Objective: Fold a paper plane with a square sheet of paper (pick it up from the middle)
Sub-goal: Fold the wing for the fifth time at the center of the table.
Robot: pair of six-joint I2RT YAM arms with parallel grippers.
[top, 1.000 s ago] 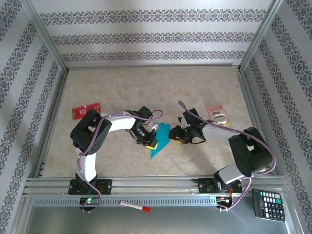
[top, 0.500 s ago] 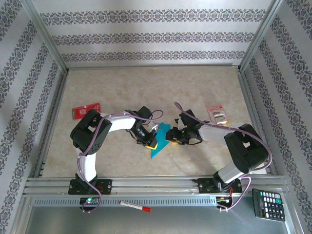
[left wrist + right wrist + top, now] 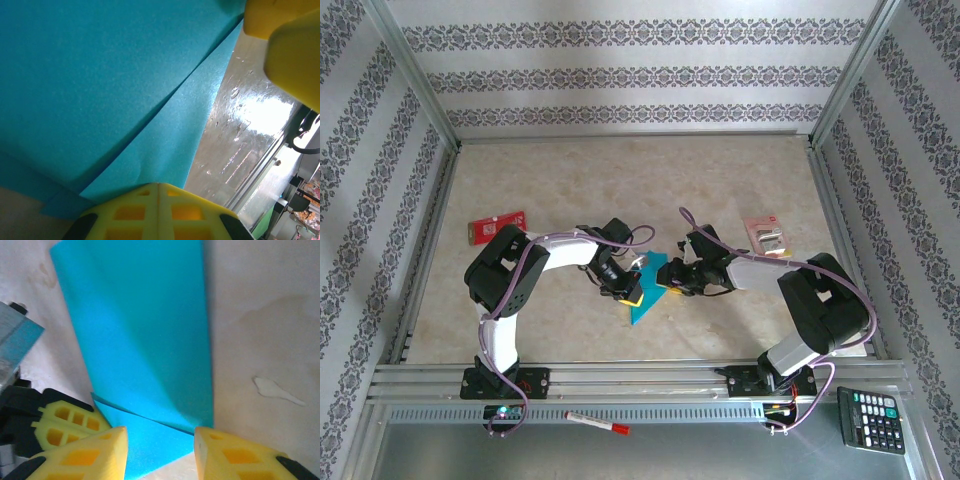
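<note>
The teal sheet of paper (image 3: pixel 648 292) lies on the table's middle, folded into a creased pointed wedge like a paper plane. In the right wrist view its layers (image 3: pixel 145 340) overlap along a sharp slanting crease. My left gripper (image 3: pixel 632 294) is shut, its yellow tips (image 3: pixel 158 200) together on the paper's left edge (image 3: pixel 125 100). My right gripper (image 3: pixel 670 280) stands open over the paper's right end, a yellow finger on either side (image 3: pixel 160 450) and nothing gripped between them. The left gripper's fingers (image 3: pixel 65 422) show beside the paper, the right one's fingers (image 3: pixel 285 40) across from it.
A red card (image 3: pixel 497 227) lies at the left and a red-and-white packet (image 3: pixel 767 235) at the right. A calculator (image 3: pixel 870 418) and a marker pen (image 3: pixel 598 423) rest on the near metal ledge. Frame rails (image 3: pixel 620 375) border the table.
My right gripper has moved left onto the paper's right end, its fingers narrowing slightly. The left gripper has stayed shut in place.
</note>
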